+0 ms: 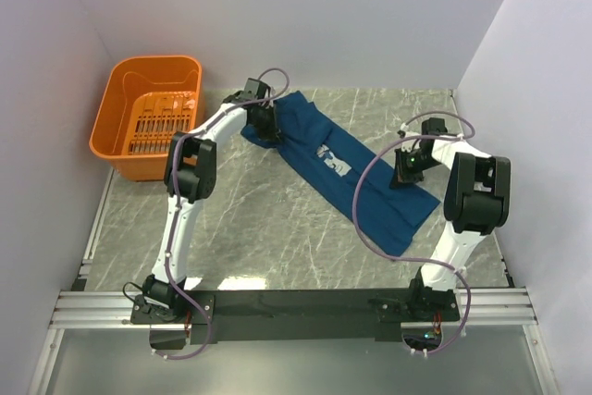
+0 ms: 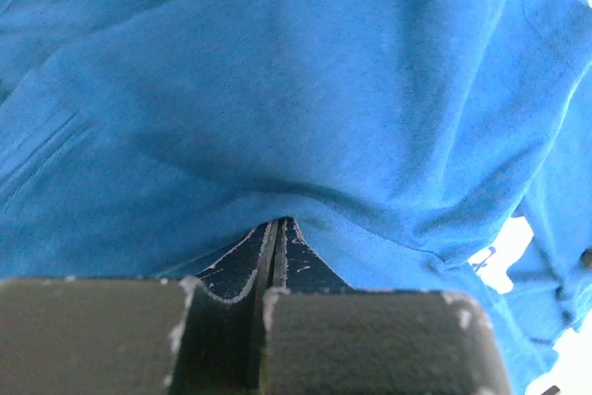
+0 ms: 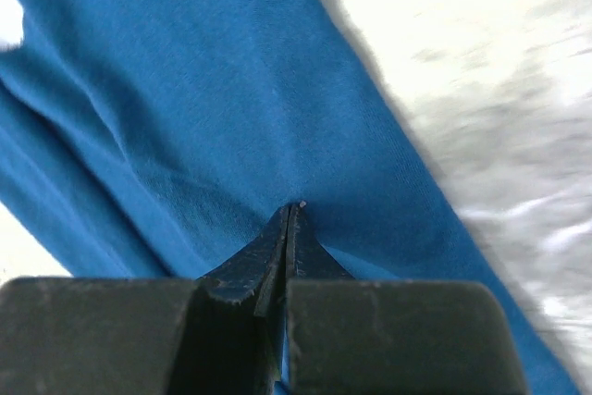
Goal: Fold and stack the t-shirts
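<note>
The t-shirt [image 1: 370,187], dark blue, is drawn out into a long narrow band that runs diagonally over the marbled worktop [image 1: 268,219], from far left of centre to the near right. A small white print [image 1: 335,162] shows near its middle. The left end effector [image 2: 280,224] is clenched on the cloth at the far end of the band, its fingertips pressed together with folds of fabric bunched over them. The right end effector [image 3: 294,208] is likewise clamped tight, pinching the fabric at the band's right edge, short of its near end. An orange basket [image 1: 116,117] stands in the far left corner, apart from the shirt.
</note>
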Motion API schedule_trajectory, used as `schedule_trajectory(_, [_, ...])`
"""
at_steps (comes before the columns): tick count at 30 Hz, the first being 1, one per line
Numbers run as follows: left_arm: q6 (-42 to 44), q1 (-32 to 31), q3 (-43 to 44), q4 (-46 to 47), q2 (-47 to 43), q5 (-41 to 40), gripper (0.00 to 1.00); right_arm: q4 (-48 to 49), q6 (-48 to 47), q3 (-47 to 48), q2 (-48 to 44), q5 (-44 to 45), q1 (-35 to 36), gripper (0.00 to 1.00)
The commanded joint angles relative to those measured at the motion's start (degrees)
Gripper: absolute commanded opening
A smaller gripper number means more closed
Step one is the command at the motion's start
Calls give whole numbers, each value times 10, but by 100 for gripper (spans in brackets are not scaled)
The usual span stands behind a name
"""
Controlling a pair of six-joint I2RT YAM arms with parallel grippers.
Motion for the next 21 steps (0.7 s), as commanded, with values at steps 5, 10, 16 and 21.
schedule_trajectory(5, [-13, 26, 34, 6, 11, 2, 2, -25, -4, -57, -41, -20, 42, 0])
schedule_trajectory(10, [10, 26, -2, 24, -71, -21, 13, -27, -27, -32, -83, -9, 39, 0])
schedule_trajectory(16, [39, 29, -157, 79, -210, -73, 32, -77, -99, 78, -69, -70, 32, 6])
schedule_trajectory(21, [29, 28, -316, 135, -338, -73, 43, -167, -139, 197, 28, -170, 47, 6])
